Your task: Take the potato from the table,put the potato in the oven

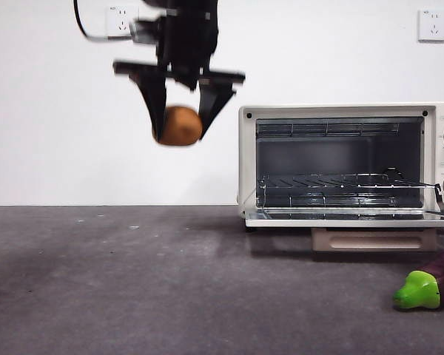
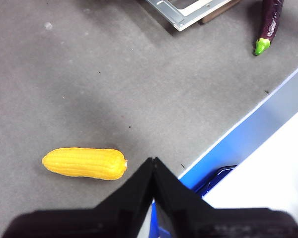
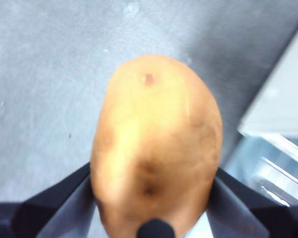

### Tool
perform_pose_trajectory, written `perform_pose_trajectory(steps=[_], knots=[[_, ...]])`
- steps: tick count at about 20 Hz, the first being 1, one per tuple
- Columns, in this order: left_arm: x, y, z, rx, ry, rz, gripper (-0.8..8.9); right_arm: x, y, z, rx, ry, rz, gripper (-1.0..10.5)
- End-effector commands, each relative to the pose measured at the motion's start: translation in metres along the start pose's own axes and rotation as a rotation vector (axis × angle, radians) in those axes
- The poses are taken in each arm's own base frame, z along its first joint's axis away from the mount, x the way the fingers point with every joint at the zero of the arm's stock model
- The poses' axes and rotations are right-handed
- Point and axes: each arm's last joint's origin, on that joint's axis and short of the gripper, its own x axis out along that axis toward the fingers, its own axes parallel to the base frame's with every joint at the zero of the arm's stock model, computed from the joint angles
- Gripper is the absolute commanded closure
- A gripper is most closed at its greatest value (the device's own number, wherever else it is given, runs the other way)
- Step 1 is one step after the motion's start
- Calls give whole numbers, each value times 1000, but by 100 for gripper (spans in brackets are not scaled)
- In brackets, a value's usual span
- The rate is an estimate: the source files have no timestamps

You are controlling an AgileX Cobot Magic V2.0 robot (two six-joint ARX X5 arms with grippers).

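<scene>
We have the potato (image 1: 180, 125) pinched in the right end effector (image 1: 181, 118), upper centre of the front view, high above the surface (image 1: 133, 281); the open oven (image 1: 340, 163) lies to its right. The left end effector (image 2: 153, 166) waits, pressed together.

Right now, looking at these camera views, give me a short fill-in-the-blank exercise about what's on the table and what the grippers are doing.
1. The right gripper holds the ____ in the air, left of the oven in the front view.
2. The oven's door is ____.
3. The left gripper, shut on nothing, hovers near a yellow ____ lying on the table.
4. The eggplant has a ____ cap.

Missing words: potato; open; corn cob; green
</scene>
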Motion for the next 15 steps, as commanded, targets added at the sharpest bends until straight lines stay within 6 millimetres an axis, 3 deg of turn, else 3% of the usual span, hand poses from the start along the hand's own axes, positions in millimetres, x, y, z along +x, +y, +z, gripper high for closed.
perform_pose_trajectory(steps=[1, 5, 9, 12, 15], knots=[[2, 0, -1, 4, 2, 0, 818, 1, 7, -2, -17, 17, -9, 916], [2, 0, -1, 4, 2, -1, 818, -5, 21, -6, -54, 30, 55, 916], [2, 0, -1, -20, 1, 0, 818, -16, 27, -30, -136, 104, -71, 916], [2, 0, 0, -22, 1, 3, 818, -32, 12, -66, -146, 193, -202, 916], [2, 0, 0, -22, 1, 3, 818, -57, -16, -104, -77, 210, -373, 916]])
